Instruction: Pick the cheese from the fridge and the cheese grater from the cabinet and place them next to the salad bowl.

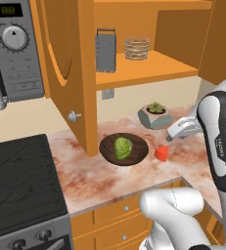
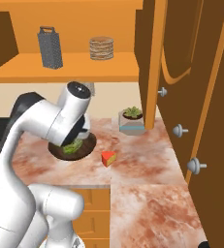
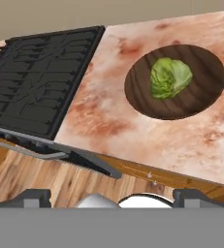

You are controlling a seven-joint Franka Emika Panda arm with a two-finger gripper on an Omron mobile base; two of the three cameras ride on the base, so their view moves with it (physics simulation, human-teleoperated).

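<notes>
Hand (image 1: 169, 138) just above cheese (image 1: 161, 154), beside salad bowl (image 1: 140, 150)

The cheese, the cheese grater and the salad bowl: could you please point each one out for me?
cheese (image 1: 161, 154): left base view, its orange-red face.
cheese grater (image 1: 105, 52): left base view, its perforated front.
salad bowl (image 1: 136, 152): left base view, bare brown inside.

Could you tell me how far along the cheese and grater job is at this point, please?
Done: the cheese lies on the counter beside the salad bowl. In hand: nothing visible; the hand hovers above the cheese. Left: the cheese grater stands on the open cabinet's shelf.
</notes>
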